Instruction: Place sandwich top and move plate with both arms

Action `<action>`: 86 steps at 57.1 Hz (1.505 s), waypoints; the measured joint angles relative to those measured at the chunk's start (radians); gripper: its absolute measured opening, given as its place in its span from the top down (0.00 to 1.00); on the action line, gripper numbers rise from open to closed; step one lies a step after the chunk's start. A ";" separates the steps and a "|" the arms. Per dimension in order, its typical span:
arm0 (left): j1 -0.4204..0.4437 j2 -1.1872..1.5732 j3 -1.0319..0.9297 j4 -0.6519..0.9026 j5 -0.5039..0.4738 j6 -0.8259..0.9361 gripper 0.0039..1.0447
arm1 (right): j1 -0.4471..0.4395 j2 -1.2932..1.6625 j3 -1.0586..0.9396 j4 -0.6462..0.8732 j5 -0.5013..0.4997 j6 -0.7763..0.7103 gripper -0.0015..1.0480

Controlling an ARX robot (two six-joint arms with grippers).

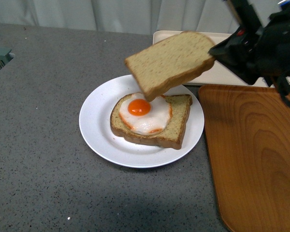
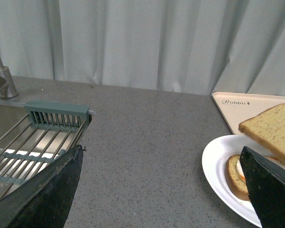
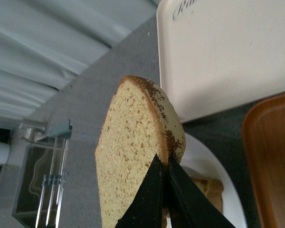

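Observation:
The sandwich top, a plain speckled tan slice, hangs tilted in the air above the plate. My right gripper is shut on the slice's right edge; its black fingers pinch the crust of the sandwich top. On the white plate lies a second bread slice bearing a fried egg. My left gripper is open over bare counter, its dark fingers far apart, with the plate and the held sandwich top beside its other finger.
An orange wood-grain tray lies right of the plate. A cream rabbit-print tray sits behind it. A sink with a grey-green rack and a tap is at the far left. Pale curtains close off the back.

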 joint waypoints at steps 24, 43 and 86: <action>0.000 0.000 0.000 0.000 0.000 0.000 0.06 | 0.117 0.100 0.029 -0.003 0.068 -0.008 0.99; 0.000 0.000 0.000 0.000 0.000 0.000 0.06 | 0.098 0.119 0.010 -0.099 0.182 -0.115 0.65; 0.000 -0.001 0.000 0.000 0.000 0.000 0.06 | -0.291 -0.850 -0.721 0.177 0.259 -0.802 0.80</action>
